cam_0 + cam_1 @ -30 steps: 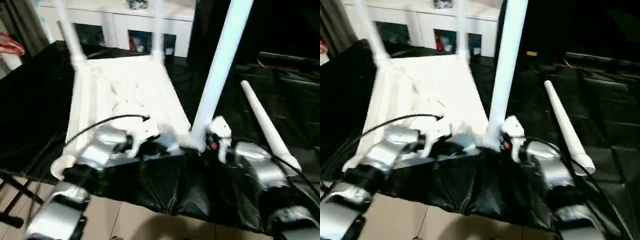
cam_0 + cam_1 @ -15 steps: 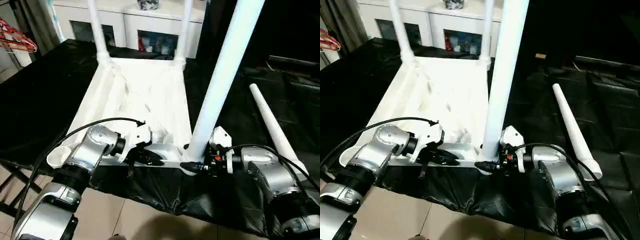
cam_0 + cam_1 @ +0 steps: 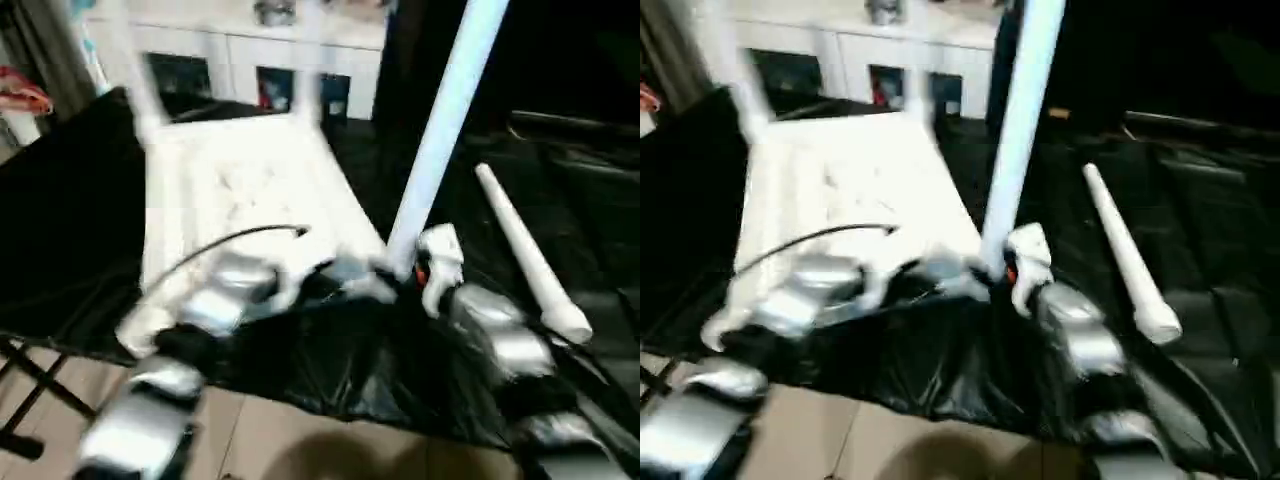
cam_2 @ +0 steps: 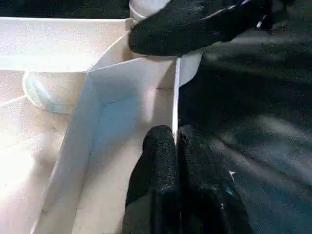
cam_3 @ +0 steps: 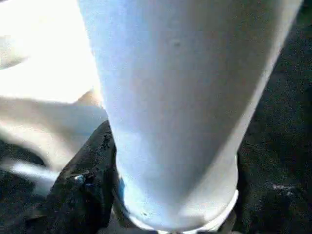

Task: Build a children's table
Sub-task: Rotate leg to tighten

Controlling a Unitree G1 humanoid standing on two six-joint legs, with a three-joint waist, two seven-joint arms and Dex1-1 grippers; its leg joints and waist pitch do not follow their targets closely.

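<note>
Pinching thin white plastic rim (image 4: 175,105): left claw (image 4: 176,141).

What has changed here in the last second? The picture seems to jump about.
The upside-down table has turned on the cloth, its far end swinging left; the jump is the robot's head camera swinging. The left gripper stays pinched on the near rim of the upside-down table, and the right gripper stays at the foot of the near upright leg. The loose leg still lies on the black cloth.
</note>
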